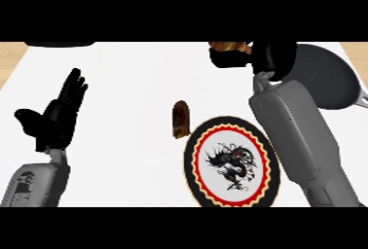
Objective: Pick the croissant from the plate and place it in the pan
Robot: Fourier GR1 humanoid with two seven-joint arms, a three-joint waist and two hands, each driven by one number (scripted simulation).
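the white counter (137, 87) is lit brightly and evenly, nearly washed out, with no glare spots seen. only faint, soft shadows are cast beside the plate (193, 160). the black hands and the dark pan (330, 82) beyond the plate are rendered almost without surface detail. edges are slightly soft throughout.

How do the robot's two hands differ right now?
The left hand is open with straight fingers up, resting at the view's left and holding nothing; the right hand is curled round the croissant. The left hand is far from the pan; the right hand is beside it. Both are black.
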